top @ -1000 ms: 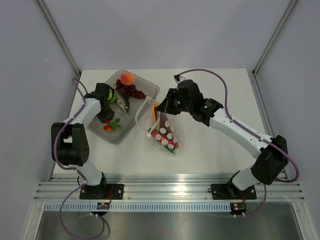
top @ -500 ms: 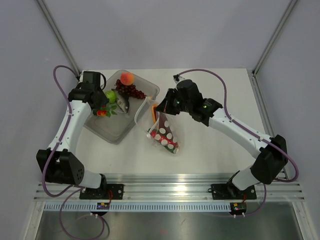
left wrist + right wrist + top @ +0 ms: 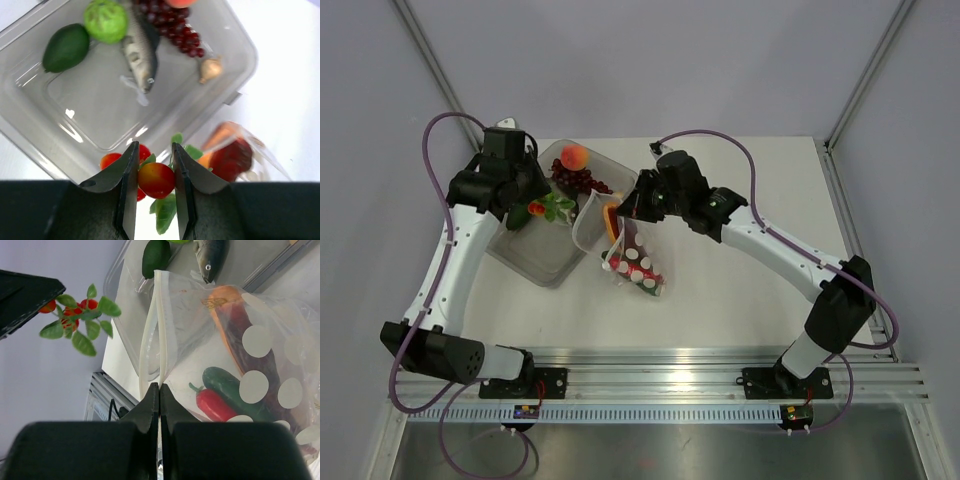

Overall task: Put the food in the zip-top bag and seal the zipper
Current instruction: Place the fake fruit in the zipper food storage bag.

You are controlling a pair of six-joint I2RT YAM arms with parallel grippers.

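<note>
My left gripper is shut on a sprig of small red tomatoes with green leaves, held in the air over the clear grey tray. My right gripper is shut on the zipper of the spotted zip-top bag, holding its mouth up and open toward the tray. Inside the bag lie a cucumber, a red chili and an orange wedge. The tomato sprig hangs left of the bag mouth.
The tray holds an avocado, a lime, a toy fish, dark-red grapes, a garlic bulb and a peach. Metal rails run along the table's near edge.
My left gripper has lifted the tomato sprig out of the tray. My right gripper has pulled the bag's mouth left, closer to the tray.
</note>
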